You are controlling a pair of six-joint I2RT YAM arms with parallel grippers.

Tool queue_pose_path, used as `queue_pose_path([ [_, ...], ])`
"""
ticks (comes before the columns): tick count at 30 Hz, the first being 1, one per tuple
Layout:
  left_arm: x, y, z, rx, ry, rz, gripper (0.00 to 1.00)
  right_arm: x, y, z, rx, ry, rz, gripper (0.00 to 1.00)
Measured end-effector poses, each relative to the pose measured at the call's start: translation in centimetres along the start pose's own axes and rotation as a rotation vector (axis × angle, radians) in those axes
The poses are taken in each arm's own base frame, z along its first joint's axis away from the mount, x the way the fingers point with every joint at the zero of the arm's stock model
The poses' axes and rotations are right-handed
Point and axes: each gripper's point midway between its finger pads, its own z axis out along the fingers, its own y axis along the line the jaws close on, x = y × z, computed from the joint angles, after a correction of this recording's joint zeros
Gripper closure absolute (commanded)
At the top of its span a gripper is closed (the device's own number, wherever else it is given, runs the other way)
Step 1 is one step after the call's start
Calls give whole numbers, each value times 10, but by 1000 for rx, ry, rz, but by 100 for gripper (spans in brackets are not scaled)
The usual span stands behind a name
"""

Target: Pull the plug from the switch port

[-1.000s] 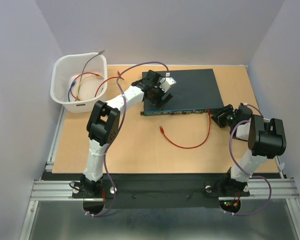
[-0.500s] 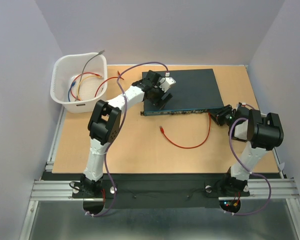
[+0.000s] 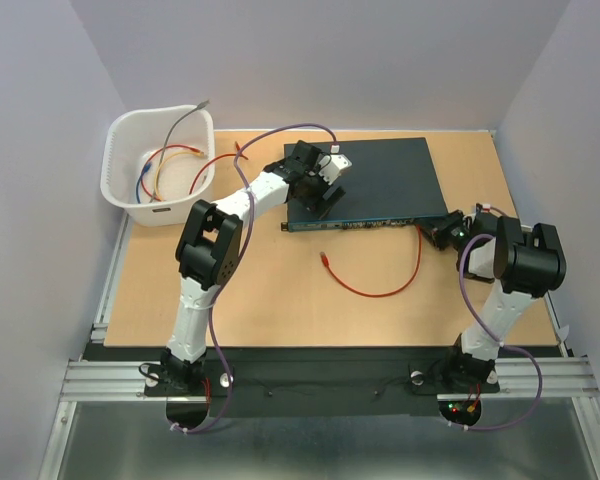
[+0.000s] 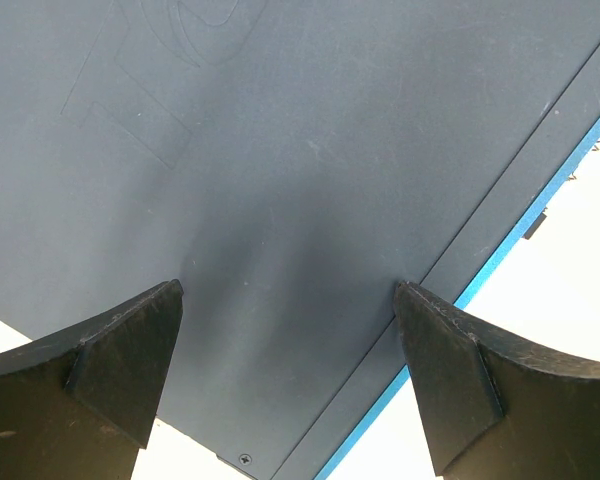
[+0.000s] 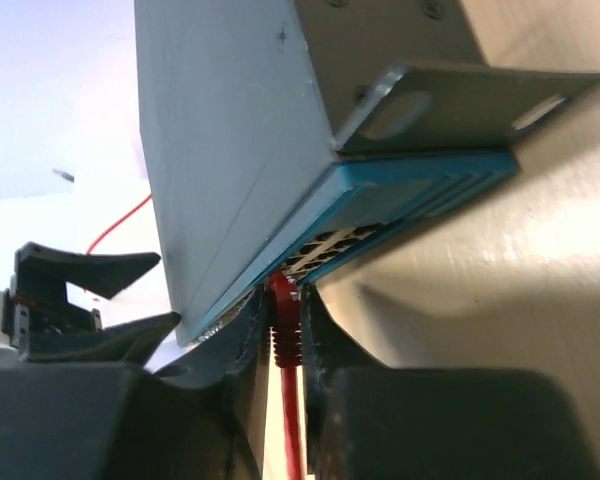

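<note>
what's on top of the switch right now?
Only the left gripper, jaws open, over the switch near its left end. The lid patch beneath its wrist is covered; contact can't be told.

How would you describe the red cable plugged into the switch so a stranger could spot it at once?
Find the flat dark switch. From the right end of its teal face a red cable loops over the wood. Unlike the red cables in the white basket, it is plugged in, its plug between the right gripper's fingers.
</note>
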Motion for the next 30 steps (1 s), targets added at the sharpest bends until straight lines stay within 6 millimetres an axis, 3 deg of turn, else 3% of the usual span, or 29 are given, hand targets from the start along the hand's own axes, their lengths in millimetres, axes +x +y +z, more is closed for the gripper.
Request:
queue_pose_path([
  [10, -2, -4, 1, 7, -4, 19, 1, 9, 0, -10, 27, -35, -26, 99],
  [17, -8, -25, 3, 43, -11, 57, 1, 23, -4, -31, 54, -37, -35, 100],
  [21, -16, -49, 6, 81, -20, 134, 1, 21, -5, -30, 51, -31, -36, 99],
  [28, -22, -115, 9, 191, -28, 370, 1, 18, -6, -28, 53, -29, -39, 100],
  [30, -24, -124, 9, 205, -32, 403, 1, 18, -6, -29, 53, -28, -43, 100],
])
